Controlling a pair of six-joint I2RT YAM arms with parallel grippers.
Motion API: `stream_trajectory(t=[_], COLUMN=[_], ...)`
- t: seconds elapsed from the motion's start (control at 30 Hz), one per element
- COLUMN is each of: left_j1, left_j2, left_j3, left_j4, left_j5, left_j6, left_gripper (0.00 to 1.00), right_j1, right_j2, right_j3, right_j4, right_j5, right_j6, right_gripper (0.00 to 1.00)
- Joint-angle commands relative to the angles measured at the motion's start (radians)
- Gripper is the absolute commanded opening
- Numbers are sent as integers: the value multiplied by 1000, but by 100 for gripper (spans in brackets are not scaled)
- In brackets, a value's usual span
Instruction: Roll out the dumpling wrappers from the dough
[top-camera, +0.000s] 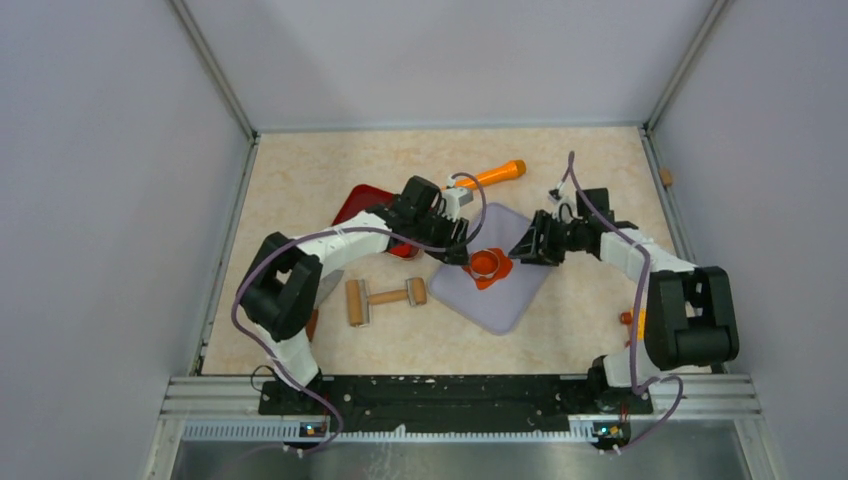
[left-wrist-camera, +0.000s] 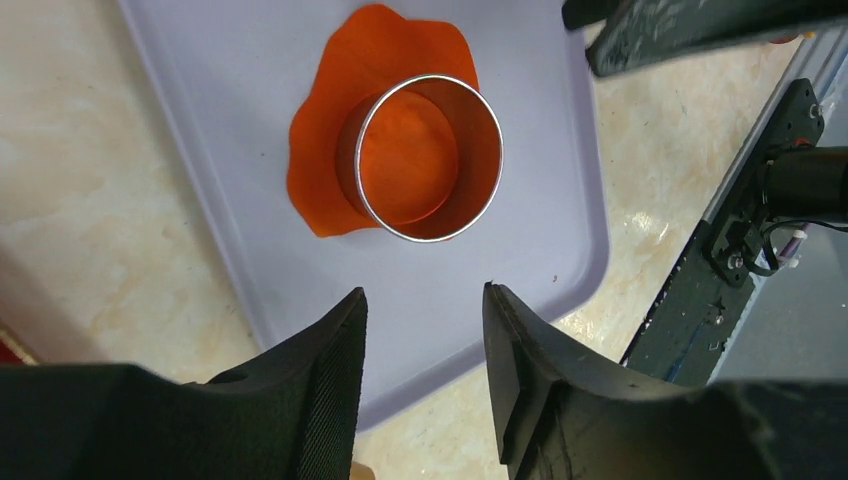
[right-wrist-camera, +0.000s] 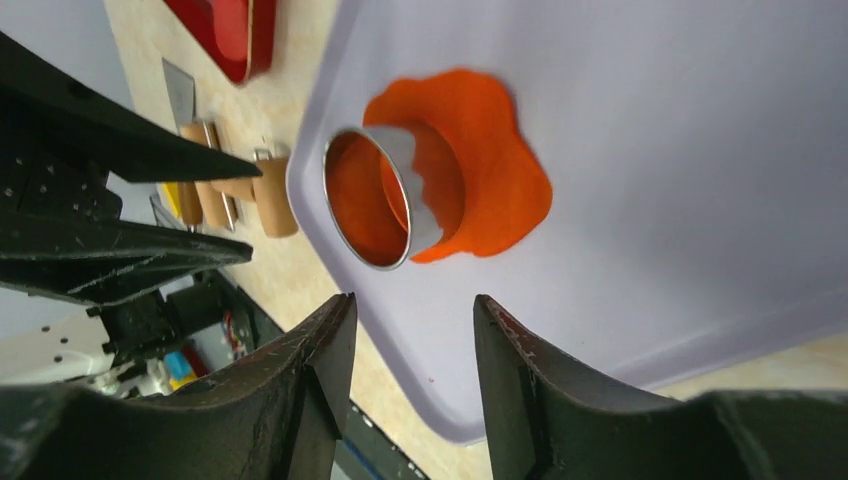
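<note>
Starting at the far left of the beige marbled table (top-camera: 300, 170), a glossy red tray (top-camera: 355, 203) with a raised lip lies partly under the left arm. Nearer, a small wooden roller (top-camera: 385, 297) with a pale barrel on a metal yoke and a stubby handle rests on its side. A flat grey blade (right-wrist-camera: 180, 92) lies just beside it.

The left gripper (left-wrist-camera: 425, 295) hangs over the far left part of a smooth lavender plastic board (left-wrist-camera: 520, 260) with rounded corners. Its black fingers (left-wrist-camera: 330, 370) stand apart with nothing between them.

On the board lies a thin orange-red clay sheet (left-wrist-camera: 320, 150), matte and wavy-edged. A short polished metal ring cutter (right-wrist-camera: 418, 205) stands upright on the sheet. The dumpling wrapper (left-wrist-camera: 405, 155) is the round flat patch of clay enclosed by the ring. Whether it is cut free of the sheet cannot be told.

Beyond the board, a tool with a tapered orange handle (top-camera: 492, 174) lies on the table.

The right gripper (right-wrist-camera: 412, 300) faces the ring from the right, near it but apart. Its dark, scuffed jaws are spread and empty.

At the near right, beside the right arm, sits a small orange piece (top-camera: 627, 318), too small to identify.
</note>
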Motion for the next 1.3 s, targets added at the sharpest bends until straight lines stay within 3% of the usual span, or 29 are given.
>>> stream_trajectory(t=[0.0,0.33,0.87,1.27], left_j1=[-4,-3,18,17], left_j2=[16,131,191,230], left_j3=[-29,40,71,85], left_j4=[192,179,174,173], left_j5=[83,132,122,129], left_j6=[-74,-120,-152,-148], left_gripper=[48,32,33,28], right_j1=[44,68,84,88], right_j2=[16,88,160,205], right_j3=[3,5,6,20], right_j4=[51,83,119,129], right_j5=[-74,-46,-58,-58], right_j6=[-3,15,14,9], right_gripper=[47,39,37,37])
